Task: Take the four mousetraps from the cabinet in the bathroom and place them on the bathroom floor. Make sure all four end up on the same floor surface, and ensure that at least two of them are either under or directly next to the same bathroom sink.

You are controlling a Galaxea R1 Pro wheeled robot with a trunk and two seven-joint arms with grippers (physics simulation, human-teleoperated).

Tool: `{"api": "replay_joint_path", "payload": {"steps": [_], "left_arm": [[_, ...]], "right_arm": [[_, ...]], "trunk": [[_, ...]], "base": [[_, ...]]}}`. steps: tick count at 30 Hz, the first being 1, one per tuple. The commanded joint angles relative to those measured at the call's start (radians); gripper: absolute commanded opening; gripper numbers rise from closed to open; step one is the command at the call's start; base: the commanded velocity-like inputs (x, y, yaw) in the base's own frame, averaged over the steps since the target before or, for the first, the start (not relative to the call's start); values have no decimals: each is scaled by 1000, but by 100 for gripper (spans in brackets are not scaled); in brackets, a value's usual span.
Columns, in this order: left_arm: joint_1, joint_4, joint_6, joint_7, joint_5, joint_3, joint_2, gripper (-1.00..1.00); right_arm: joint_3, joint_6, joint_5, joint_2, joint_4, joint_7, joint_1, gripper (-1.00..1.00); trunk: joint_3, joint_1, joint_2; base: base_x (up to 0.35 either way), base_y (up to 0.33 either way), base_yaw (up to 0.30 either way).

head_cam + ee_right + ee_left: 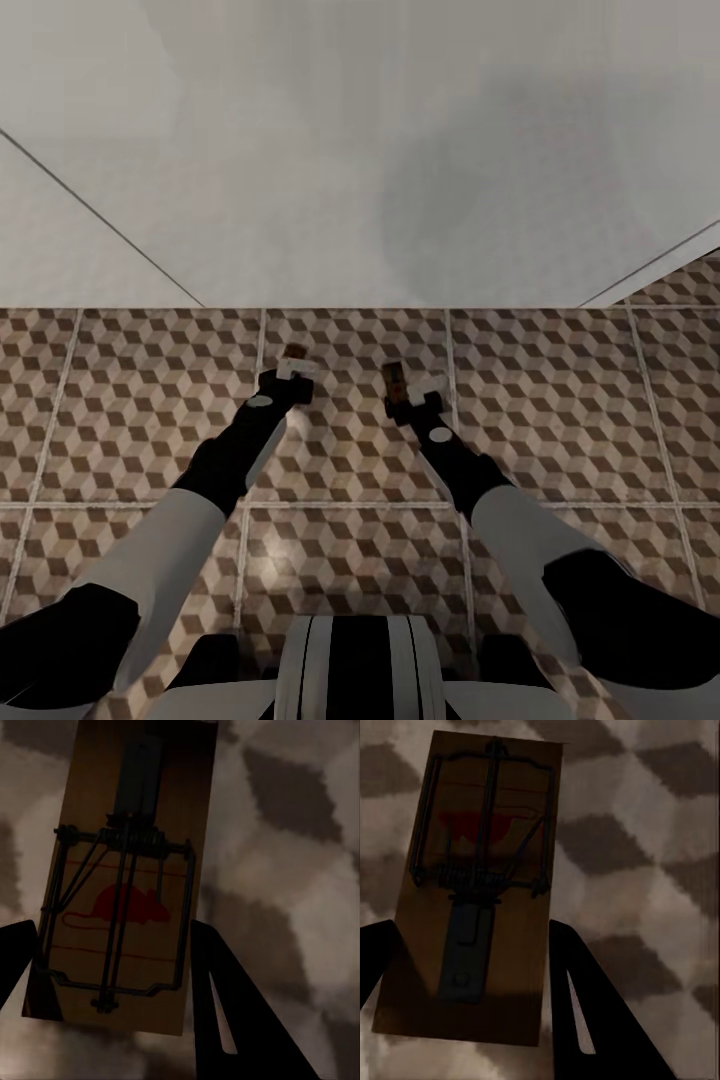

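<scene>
Each gripper holds one mousetrap over the bathroom floor (560,400) of brown, beige and white cube-pattern tiles. In the head view my left gripper (297,374) is shut on a small brown mousetrap (295,352) that sticks out ahead of it. My right gripper (415,393) is shut on another mousetrap (393,378). The left wrist view has the wooden board with its dark wire spring (480,885) clamped between two dark fingers (585,1012). In the right wrist view a board with a red mouse print (127,885) sits between the fingers (225,1005). The cabinet is out of view.
A large plain white surface (350,150) rises just beyond the grippers and meets the tiles along a straight line. It turns a corner at the far right (650,265). Tiled floor spreads to both sides and back toward my base (350,660).
</scene>
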Motion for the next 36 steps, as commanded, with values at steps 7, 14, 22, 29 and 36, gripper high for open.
{"api": "replay_joint_path", "payload": {"steps": [7, 14, 22, 29, 36], "left_arm": [[-2, 4, 78, 9, 7, 1, -17, -100], [-8, 100, 137, 9, 7, 2, -18, -100], [-15, 159, 145, 13, 5, 4, -15, -100], [-91, 208, 151, 18, 5, 7, -8, -100], [-176, 271, 179, 20, 5, 8, 4, -100]], "right_arm": [[4, 20, 9, 0, -1, -6, -25, -100], [4, 42, 9, -1, -1, -8, -34, -100], [3, 83, 8, 0, -1, -8, -65, -100], [3, 119, 8, 0, -1, -8, -94, -100], [3, 172, 8, 2, -1, -9, -125, -100]], "trunk": [[0, 0, 0], [0, 0, 0], [0, 0, 0], [0, 0, 0], [0, 0, 0]], "base": [[0, 0, 0], [0, 0, 0], [0, 0, 0], [0, 0, 0], [0, 0, 0]]}}
